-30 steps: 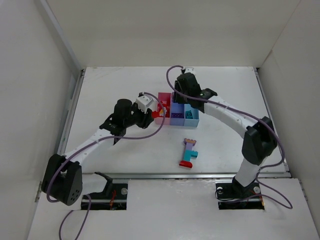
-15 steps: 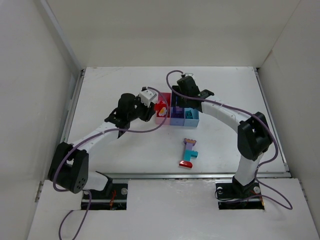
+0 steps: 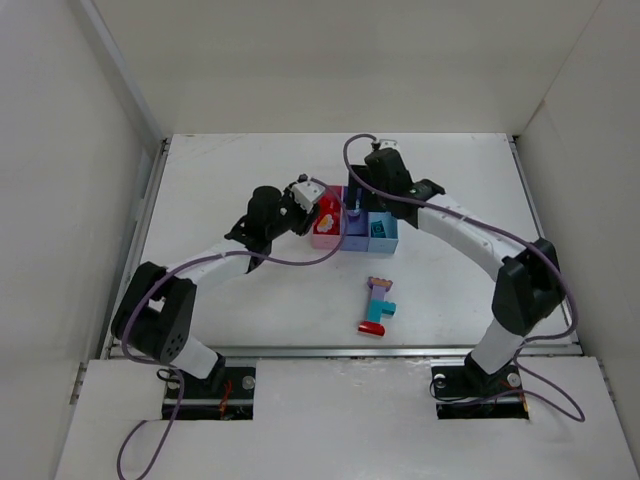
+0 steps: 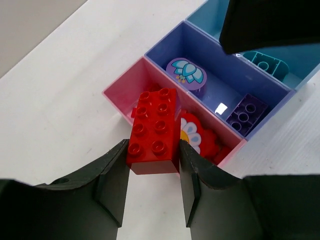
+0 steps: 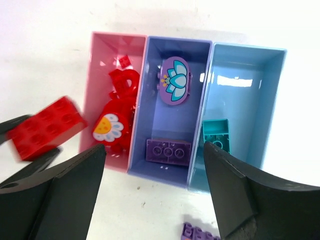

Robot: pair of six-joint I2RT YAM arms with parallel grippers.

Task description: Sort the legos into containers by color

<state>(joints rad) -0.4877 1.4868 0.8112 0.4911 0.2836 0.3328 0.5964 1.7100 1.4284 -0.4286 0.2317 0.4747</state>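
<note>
Mid-sort on a white table [image 3: 290, 300], with both arms reaching in toward the row of bins from opposite sides. Clamped in the left gripper [image 4: 152, 161], black jaws pressed against its two long sides: a red plastic two-by-four studded brick [image 4: 154, 131], raised at the outer edge of the pink rectangular plastic bin [image 4: 122, 94]. Over the rim or just beside the wall: impossible to tell. Already lying in that pink bin: a red flower-shaped piece with a white daisy face [image 4: 192, 136], among other small red pieces. Joined alongside, the purple-blue rectangular plastic bin [image 4: 170, 47], holding a lavender oval tile printed with a teal lotus [image 4: 186, 72] at one end and a dark purple three-stud brick [image 4: 243, 114] at the other. Next in the row, the light blue rectangular plastic bin [image 4: 205, 17], with a single teal brick [image 4: 267, 64] inside. Poised above the three bins, the right gripper [image 5: 154, 150], jaws spread wide and gripping nothing. Well apart from the bins, nearer the arm bases — a stacked clump of red, teal and lavender bricks [image 3: 378, 306], lying flat on the table.
</note>
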